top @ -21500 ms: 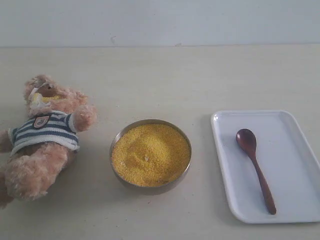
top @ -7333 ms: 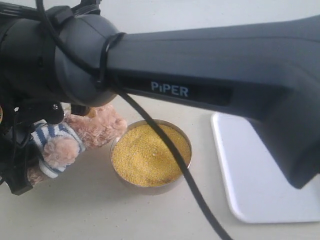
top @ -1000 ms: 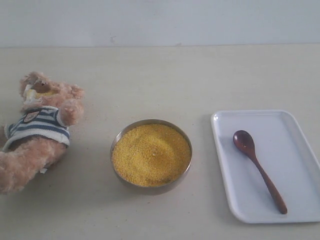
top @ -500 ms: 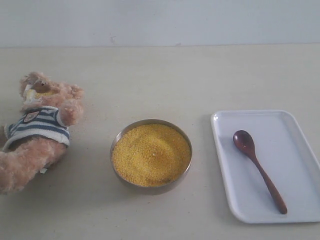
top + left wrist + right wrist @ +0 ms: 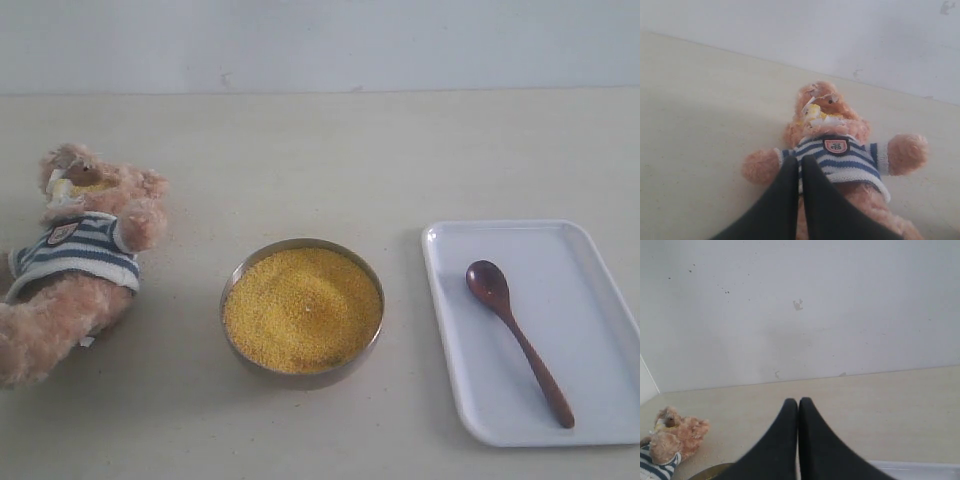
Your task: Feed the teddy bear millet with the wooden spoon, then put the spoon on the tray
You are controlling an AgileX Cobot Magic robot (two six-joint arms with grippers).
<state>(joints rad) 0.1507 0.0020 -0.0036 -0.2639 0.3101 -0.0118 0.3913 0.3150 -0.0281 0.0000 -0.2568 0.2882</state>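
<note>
White plastic lies nearest, on the right. The tray (image 5: 590, 330) sits flat on the table (image 5: 300, 160), and the wooden spoon (image 5: 525, 352) rests inside it on a slant. The spoon's handle end points toward the near rim and its oval bowl toward the far side.

Left of the tray and apart from it stands the round metal bowl (image 5: 300, 380), filled almost to its rim with the millet (image 5: 302, 310).

Well apart from the bowl, at the left edge, the teddy bear (image 5: 78, 258) lies on its back in its striped shirt. Its legs are nearer and its head is farther off, and yellow grains cling around its muzzle.

The left wrist view shows the left end effector (image 5: 800, 159) drawn back and pointing toward the bear, its two dark fingers pressed together and empty. The right end effector (image 5: 798, 401) is closed and empty as well, held above the table. Its view catches the bear off to one side and slivers of the bowl and tray at the edge.

Farthest back, the bare table runs to a pale wall (image 5: 400, 40) marked with a few small specks.
</note>
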